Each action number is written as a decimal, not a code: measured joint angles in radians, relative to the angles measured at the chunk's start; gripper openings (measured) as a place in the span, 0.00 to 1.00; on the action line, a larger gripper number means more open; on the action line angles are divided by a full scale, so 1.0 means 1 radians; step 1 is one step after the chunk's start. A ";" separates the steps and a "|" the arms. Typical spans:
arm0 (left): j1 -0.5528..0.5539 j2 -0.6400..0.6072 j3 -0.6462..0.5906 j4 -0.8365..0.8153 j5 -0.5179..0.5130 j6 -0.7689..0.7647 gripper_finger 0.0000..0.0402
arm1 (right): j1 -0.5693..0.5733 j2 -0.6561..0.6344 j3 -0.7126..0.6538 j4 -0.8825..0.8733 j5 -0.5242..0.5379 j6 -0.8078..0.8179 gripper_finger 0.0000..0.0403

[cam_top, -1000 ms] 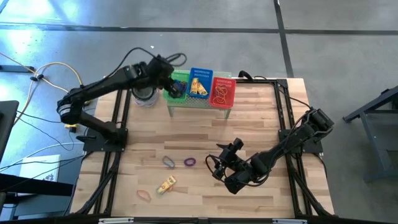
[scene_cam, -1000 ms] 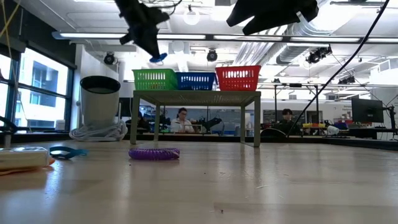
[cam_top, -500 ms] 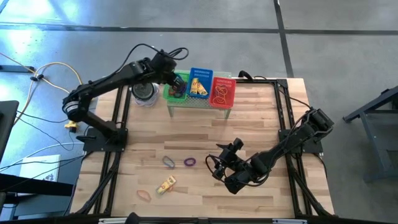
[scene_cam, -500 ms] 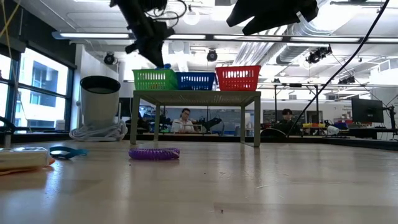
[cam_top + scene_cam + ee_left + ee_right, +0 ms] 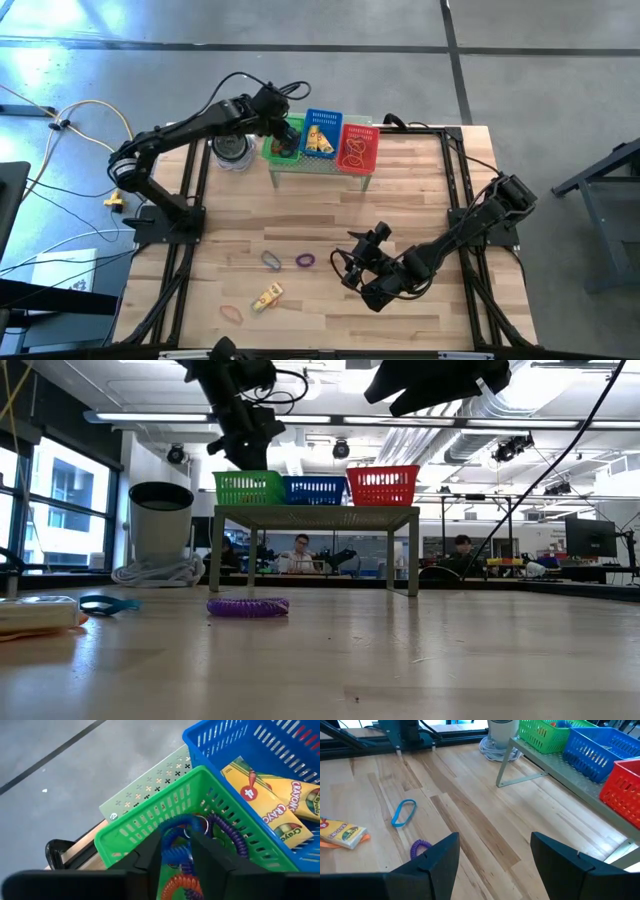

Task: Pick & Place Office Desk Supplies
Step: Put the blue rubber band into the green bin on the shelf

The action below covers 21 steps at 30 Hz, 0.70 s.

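My left gripper (image 5: 284, 135) (image 5: 243, 455) points down into the green basket (image 5: 150, 815) on the grey stand at the far edge. It is opening around a blue coiled loop (image 5: 175, 827), just above purple and orange coils lying in that basket. On the table lie a blue band loop (image 5: 403, 813), a purple coil (image 5: 420, 847), and a yellow crayon box (image 5: 342, 832) resting on an orange band. My right gripper (image 5: 492, 845) (image 5: 350, 262) hangs open above the table, to the right of these items, touching nothing. My left gripper is opening its two fingers around the blue coiled loop's upper part (image 5: 179, 851), coming from above and pointing down. The coil is below the fingers inside the green basket's rim. Whether its lower end rests on the coils beneath, I cannot tell.
The blue basket (image 5: 322, 133) holds yellow crayon boxes and the red basket (image 5: 358, 146) holds orange bands. Both stand beside the green one on the grey stand (image 5: 315, 515). A round grey tin (image 5: 232, 150) sits left of the stand. Bare wood shows between the stand and the loose items.
My left gripper has gone down from above the stand to the green basket's rim, carrying the blue coil, which now sits behind the basket wall in the low view. Its arm has swung a little toward the far edge.
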 joint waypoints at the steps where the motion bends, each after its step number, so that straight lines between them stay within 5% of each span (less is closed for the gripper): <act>1: 0.000 0.000 0.000 0.003 0.000 0.000 0.27 | 0.000 0.000 0.000 0.000 0.000 0.000 0.58; 15: -0.119 -0.129 0.000 -0.013 -0.013 0.005 0.37 | 0.000 0.000 0.000 0.000 -0.028 0.000 0.58; 21: -0.297 -0.232 0.001 -0.260 0.035 -0.135 0.37 | 0.000 0.000 0.000 0.002 -0.029 0.005 0.58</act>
